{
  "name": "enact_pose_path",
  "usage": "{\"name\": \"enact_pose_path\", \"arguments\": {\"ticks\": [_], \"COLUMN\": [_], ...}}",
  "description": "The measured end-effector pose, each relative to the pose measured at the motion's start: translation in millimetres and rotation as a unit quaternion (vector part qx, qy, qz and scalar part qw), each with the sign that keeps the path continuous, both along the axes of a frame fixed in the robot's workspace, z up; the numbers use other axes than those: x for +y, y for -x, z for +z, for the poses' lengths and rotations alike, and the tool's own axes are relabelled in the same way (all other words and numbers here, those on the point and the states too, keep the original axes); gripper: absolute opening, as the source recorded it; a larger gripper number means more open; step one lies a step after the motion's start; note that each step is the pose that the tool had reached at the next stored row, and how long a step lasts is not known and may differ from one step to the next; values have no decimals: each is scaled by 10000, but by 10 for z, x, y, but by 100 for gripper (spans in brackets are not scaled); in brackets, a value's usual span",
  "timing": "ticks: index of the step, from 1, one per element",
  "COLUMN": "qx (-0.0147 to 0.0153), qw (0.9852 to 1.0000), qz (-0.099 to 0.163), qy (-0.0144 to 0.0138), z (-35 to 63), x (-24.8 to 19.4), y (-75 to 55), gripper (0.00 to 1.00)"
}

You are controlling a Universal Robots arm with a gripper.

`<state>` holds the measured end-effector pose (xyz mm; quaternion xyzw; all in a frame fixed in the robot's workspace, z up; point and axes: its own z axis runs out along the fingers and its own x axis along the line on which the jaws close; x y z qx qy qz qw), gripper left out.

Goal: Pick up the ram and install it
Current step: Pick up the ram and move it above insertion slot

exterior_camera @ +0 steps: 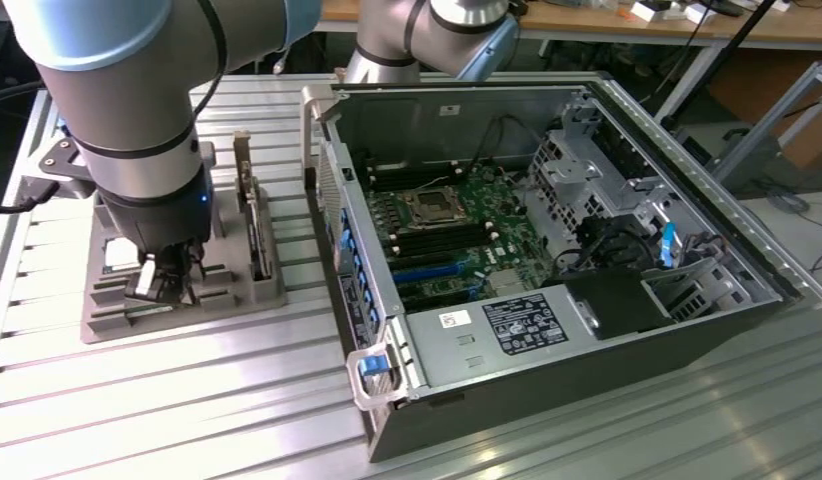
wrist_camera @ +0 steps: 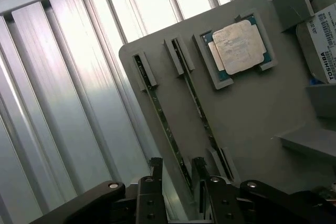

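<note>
Black two-finger gripper (wrist_camera: 177, 163) partly open, empty, above thin green ram stick (wrist_camera: 160, 119) upright in grey plastic tray (wrist_camera: 252, 108), exterior view's left of open computer case (exterior_camera: 731, 330); pick-up, installing undone.

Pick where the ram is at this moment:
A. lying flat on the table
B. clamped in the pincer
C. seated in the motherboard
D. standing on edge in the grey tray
D: one ram stick and another stand on edge in slots of the tray, near the processor; the open pincer hangs over them, holding nothing.
</note>
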<state>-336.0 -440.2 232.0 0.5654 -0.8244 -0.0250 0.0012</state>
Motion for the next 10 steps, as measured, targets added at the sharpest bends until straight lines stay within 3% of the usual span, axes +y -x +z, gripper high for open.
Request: {"name": "enact_pose_path", "arguments": {"ticks": [10], "qx": [0], "qw": [10000], "qz": [0], "qy": [0], "z": [-116], "x": [-3], "y": [2], "gripper": [36]}}
